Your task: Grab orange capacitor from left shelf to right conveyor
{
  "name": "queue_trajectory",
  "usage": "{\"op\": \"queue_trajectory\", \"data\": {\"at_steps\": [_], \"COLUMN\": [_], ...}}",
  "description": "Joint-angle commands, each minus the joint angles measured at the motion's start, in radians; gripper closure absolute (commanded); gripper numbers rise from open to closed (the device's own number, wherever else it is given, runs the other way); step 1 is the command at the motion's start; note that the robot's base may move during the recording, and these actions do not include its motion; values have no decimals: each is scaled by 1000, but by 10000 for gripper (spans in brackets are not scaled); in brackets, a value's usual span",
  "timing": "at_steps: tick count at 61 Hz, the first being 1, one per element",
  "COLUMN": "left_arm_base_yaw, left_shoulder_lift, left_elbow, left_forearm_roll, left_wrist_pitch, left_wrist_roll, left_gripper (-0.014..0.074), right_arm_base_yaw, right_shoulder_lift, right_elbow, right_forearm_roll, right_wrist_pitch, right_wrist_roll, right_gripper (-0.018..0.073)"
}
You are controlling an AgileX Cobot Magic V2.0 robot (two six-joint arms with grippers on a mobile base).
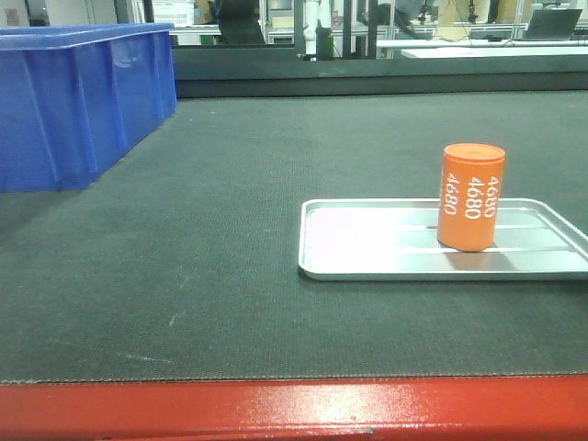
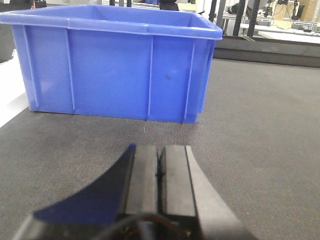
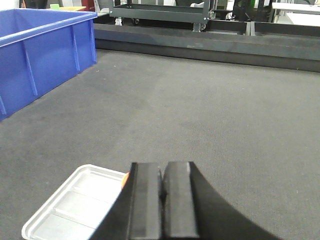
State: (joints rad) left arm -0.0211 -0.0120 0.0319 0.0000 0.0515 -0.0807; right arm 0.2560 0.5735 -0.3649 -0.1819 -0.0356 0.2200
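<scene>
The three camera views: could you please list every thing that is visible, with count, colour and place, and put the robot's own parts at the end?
Orange capacitor: one, orange with white "4680" print, standing upright in the silver tray, toward its right end.
Silver tray: one, silver, shallow, lying on the belt at right; one corner shows in the right wrist view.
Conveyor belt: one, dark grey textured surface with a red front edge.
Blue bin: one, blue plastic, on the belt at far left.
Background: dark frames and white tables behind the belt, too small to detail.
Left gripper: one, black, fingers closed together, empty, facing the blue bin.
Right gripper: one, black, fingers closed together, empty, above the tray's corner.
</scene>
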Motion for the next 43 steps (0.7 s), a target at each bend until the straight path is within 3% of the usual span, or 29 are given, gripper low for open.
{"op": "queue_trajectory", "data": {"at_steps": [1,15,28,43], "left_arm_base_yaw": [-3,-3,-3,-3], "left_shoulder_lift": [-17,-17,-17,-17], "left_elbow": [-14,-14,-14,-14], "left_forearm_roll": [0,0,0,0], "left_wrist_pitch": [-89,-89,-89,-89], "left_wrist_roll": [-1,-1,-1,-1], "left_gripper": [701,701,701,701], "right_arm_base_yaw": [-6,-20,-148,-272], "right_shoulder_lift": [-3,-74,-348,-599], "right_elbow": [-27,21,157,354], "right_forearm_roll": [-5,4,94,102], "right_wrist_pitch": [-76,-7,136,112], "right_wrist_roll": [-1,-3,-80,-98], "right_gripper": [521,521,520,520]}}
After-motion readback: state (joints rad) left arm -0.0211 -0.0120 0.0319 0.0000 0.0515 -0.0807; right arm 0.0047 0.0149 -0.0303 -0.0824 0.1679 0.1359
